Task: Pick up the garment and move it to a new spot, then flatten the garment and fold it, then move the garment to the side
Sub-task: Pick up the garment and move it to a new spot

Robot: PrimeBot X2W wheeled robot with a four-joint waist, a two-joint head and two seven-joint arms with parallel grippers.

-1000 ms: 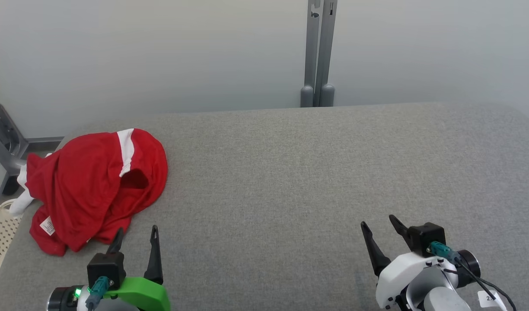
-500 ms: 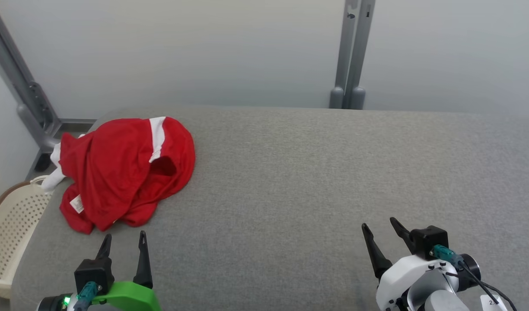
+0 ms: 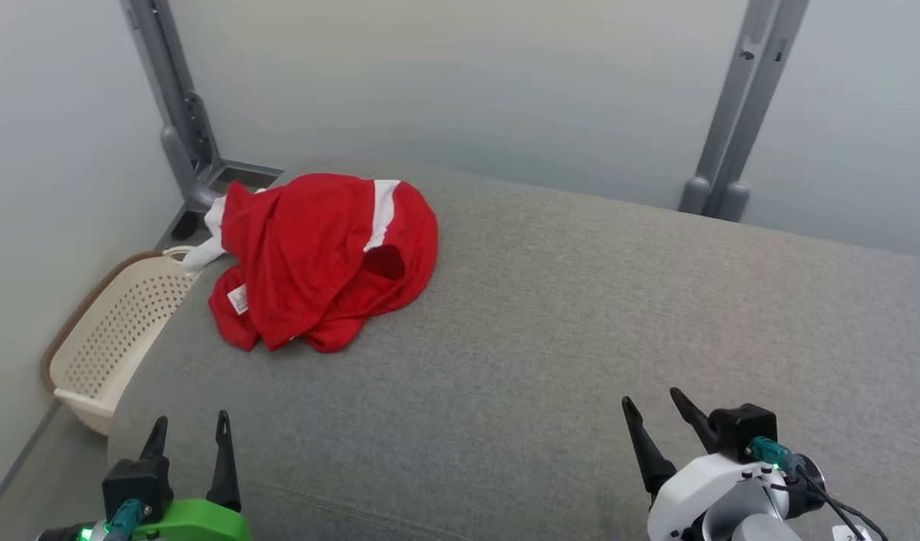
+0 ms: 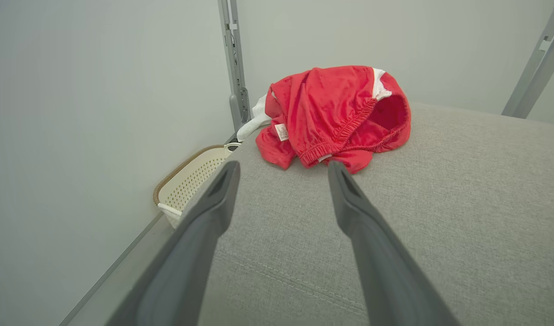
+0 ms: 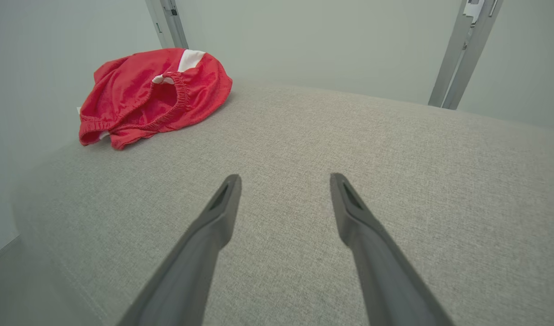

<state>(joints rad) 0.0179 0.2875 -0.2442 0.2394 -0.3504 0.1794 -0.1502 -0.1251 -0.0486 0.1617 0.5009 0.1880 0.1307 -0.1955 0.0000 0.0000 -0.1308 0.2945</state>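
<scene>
The garment [image 3: 321,255] is a crumpled red piece with a white stripe and an elastic waistband, lying at the far left corner of the grey padded table [image 3: 580,315]. It also appears in the left wrist view [image 4: 336,113] and the right wrist view [image 5: 155,95]. My left gripper [image 3: 191,428] hovers open near the table's front left edge, well short of the garment. Low on the right, my right gripper [image 3: 652,402] is open too, with nothing between its fingers. In the wrist views both grippers [image 4: 284,170] [image 5: 286,181] point over bare table.
A cream perforated basket [image 3: 114,330] stands on the floor by the table's left side, against the pale wall. Grey metal posts [image 3: 182,113] [image 3: 738,113] rise behind the table. A white cloth bit [image 3: 204,252] hangs off the table edge beside the garment.
The camera has turned to the left, so the garment, posts and basket have shifted rightward in the picture. The garment itself lies as before; both grippers stay open.
</scene>
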